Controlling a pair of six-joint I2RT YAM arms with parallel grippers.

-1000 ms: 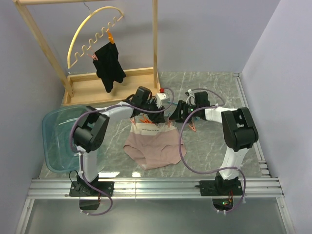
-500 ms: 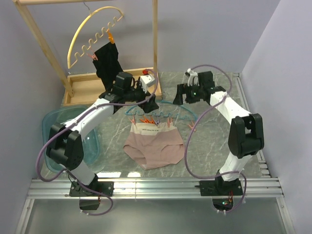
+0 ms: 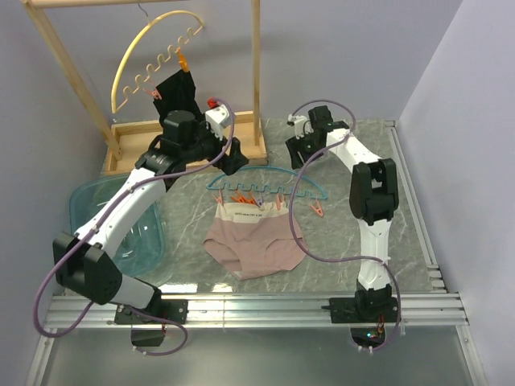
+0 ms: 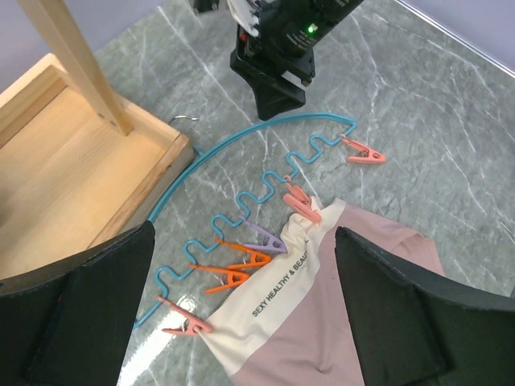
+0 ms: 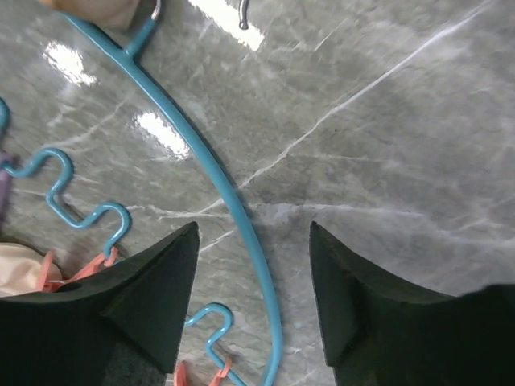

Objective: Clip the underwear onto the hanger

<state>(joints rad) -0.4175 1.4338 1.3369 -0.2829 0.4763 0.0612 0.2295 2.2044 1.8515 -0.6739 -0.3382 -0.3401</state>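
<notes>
Top view: the hanger (image 3: pixel 273 169) lies flat at mid-frame, long axis left to right. The underwear (image 3: pixel 256 245) lies just below it, waistband at the clips. The left gripper (image 3: pixel 233 158) and right gripper (image 3: pixel 295 153) hang above the arch, the right much nearer.

Left wrist view: jaws wide, empty. The hanger runs diagonally, lower left to upper right.

Right wrist view: jaws wide, empty, straddling the arch.

Left wrist: underwear (image 4: pixel 322 322) cropped by the bottom edge, both ends of the waistband (image 4: pixel 273 297) show. Right wrist: hanger (image 5: pixel 235 201) runs out top and bottom, hook (image 5: pixel 243 16) mostly cropped. Top view: black garment (image 3: pixel 181 90) partly behind left arm (image 3: pixel 133 197). Clips (image 3: pixel 241 198) possibly on the waistband, too small to tell.
</notes>
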